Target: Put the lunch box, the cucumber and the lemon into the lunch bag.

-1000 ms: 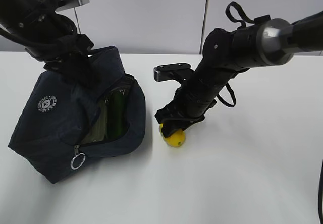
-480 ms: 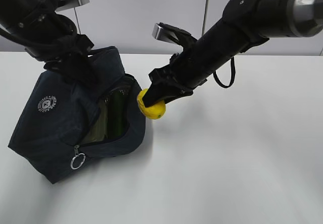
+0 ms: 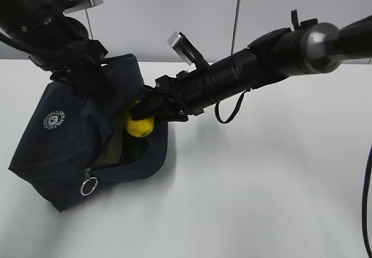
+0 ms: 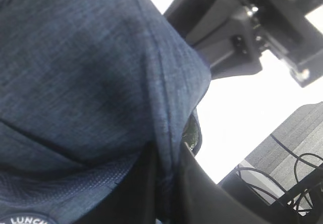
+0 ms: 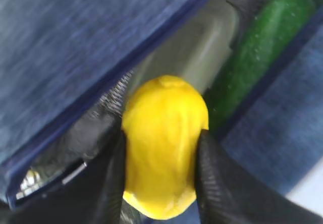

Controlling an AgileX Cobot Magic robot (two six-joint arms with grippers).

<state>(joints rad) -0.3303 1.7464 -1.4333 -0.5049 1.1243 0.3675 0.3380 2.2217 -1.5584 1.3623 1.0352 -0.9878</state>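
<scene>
Setting: a white table (image 3: 261, 200) in front of a pale grey panelled wall (image 3: 174, 14).
Lunch bag: the dark navy lunch bag (image 3: 64, 147) sits on the table, tipped so its unzipped mouth faces the right arm; a round white logo (image 3: 54, 119) shows on its side and a silver ring pull (image 3: 89, 186) hangs at its lower front corner.
Left gripper: the left gripper (image 3: 78, 75) is at the bag's top rear edge; in the left wrist view its dark fingers (image 4: 144, 183) are pressed together on a fold of the navy fabric, pinching the bag.
Right gripper: the right gripper (image 3: 139, 114) reaches across to the bag's mouth, its two black fingers (image 5: 108, 178) clamped on either side of the lemon.
Lemon: the bright yellow lemon (image 3: 140, 126) is held right at the bag's opening, above the things inside, not resting on anything.
Cucumber: the dark green cucumber (image 5: 257, 47) lies inside the bag, just beside the lunch box.
Lunch box: the pale sage-green lid of the lunch box (image 5: 197, 47) shows inside the bag, behind the lemon in the right wrist view.
</scene>
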